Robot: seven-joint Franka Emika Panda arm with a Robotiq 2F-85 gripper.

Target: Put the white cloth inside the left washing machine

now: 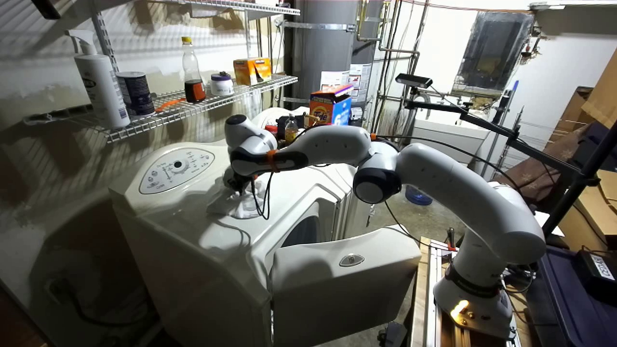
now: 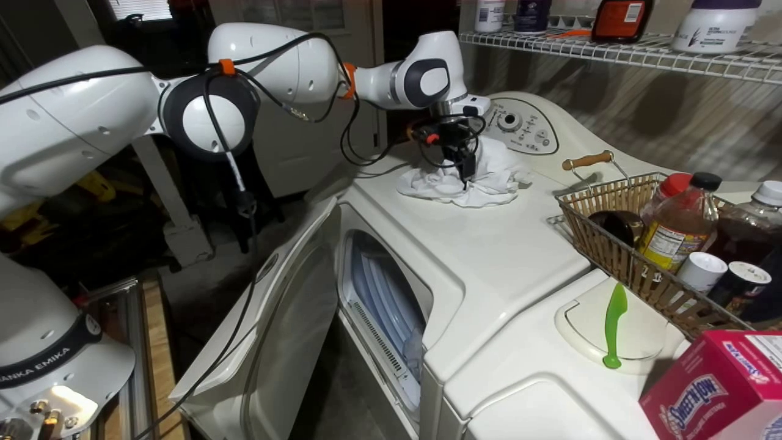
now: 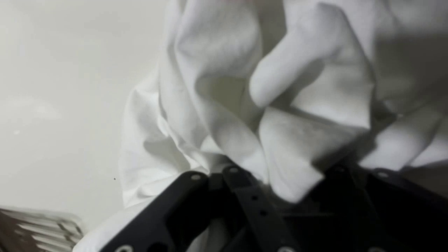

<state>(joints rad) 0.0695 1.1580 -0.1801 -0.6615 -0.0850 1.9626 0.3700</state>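
The fingers (image 3: 245, 190) stand part-way apart; whether they grip, I cannot tell. The washer (image 1: 212, 241) has its door (image 1: 337, 289) open; on the washer's top lies the cloth (image 2: 498, 168), crumpled, folds bunched between the fingers.

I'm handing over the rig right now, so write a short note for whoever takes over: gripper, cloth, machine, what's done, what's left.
Gripper: down at the white cloth, with folds between its fingers; I can't tell whether the grip is firm.
White cloth: lying crumpled on top of the left washing machine, not inside it.
Done: the machine's door is open, and the gripper is at the cloth.
Left: make sure of the grip, lift the cloth, bring it round to the opening, and release it inside.
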